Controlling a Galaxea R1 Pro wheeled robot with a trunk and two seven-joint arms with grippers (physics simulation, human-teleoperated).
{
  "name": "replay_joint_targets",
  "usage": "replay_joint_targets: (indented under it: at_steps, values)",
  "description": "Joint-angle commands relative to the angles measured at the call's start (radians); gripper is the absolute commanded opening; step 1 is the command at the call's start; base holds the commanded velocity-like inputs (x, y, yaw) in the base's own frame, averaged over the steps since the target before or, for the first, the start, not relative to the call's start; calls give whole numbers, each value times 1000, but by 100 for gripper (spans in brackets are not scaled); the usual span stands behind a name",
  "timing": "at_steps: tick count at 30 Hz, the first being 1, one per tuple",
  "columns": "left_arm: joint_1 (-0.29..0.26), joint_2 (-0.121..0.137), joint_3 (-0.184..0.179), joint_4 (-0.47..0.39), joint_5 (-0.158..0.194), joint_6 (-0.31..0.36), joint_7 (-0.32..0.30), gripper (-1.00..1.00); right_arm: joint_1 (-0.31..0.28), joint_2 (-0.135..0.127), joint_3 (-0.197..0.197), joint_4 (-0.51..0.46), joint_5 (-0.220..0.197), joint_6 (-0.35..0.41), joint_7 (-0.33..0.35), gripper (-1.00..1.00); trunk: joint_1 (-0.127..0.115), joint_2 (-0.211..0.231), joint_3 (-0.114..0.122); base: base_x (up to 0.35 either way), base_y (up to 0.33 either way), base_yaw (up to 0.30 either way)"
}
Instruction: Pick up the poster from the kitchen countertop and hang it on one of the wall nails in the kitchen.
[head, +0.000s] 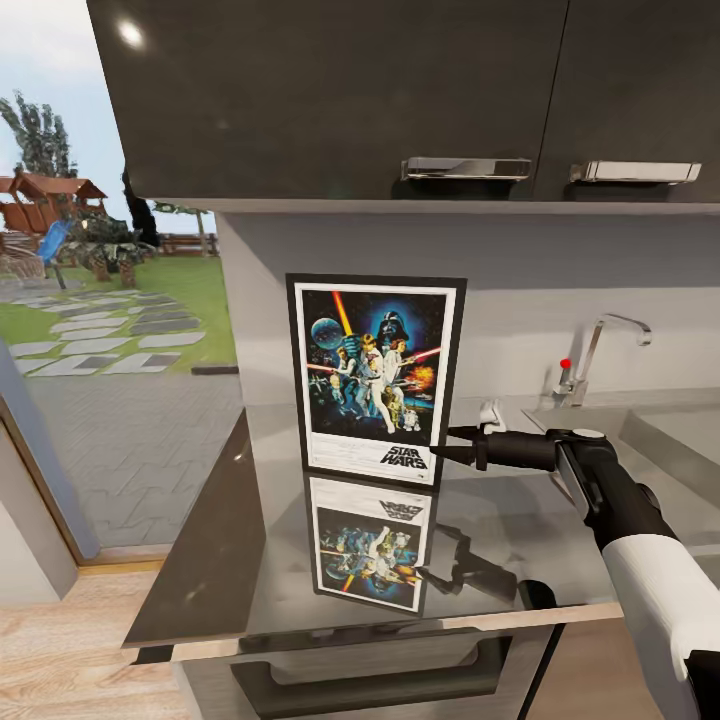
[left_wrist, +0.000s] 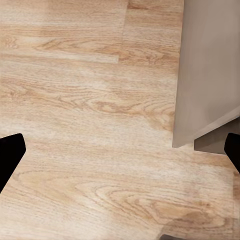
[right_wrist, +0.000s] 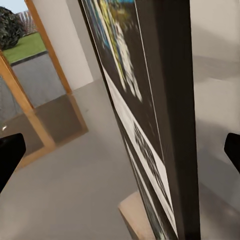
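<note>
The big dark tabletop (head: 230, 540) holds the poster (head: 377, 378), which stands up near the wall. The right end effector (head: 437, 444) is beside the poster's right edge, low down, with its 2 fingers spread open around the frame. I think this is the grab step. Next it needs to squeeze the edge, then lift. The left end effector (left_wrist: 120, 155) hangs open over the wood floor (left_wrist: 85, 100).

Black-framed Star Wars poster (head: 375, 378) stands upright on the glossy dark kitchen countertop (head: 230, 540).
</note>
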Motion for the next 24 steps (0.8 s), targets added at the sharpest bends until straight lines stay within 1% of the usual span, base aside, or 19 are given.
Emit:
replay_joint_targets:
  at_steps: [1,3,4,24]
  values:
    - [0,0,3,-1,0,-1,-7,100,-1,0,0,0,-3,10,3,100,0,-1,-1,0,0,0]
    - [0,0,3,-1,0,-1,-7,100,-1,0,0,0,-3,10,3,100,0,-1,-1,0,0,0]
    - [0,0,3,-1,0,-1,-7,100,-1,0,0,0,-3,10,3,-100,0,-1,-1,0,0,0]
    - [0,0,3,-1,0,-2,-7,100,-1,1,2,-3,-3,11,3,-100,0,-1,-1,0,0,0]
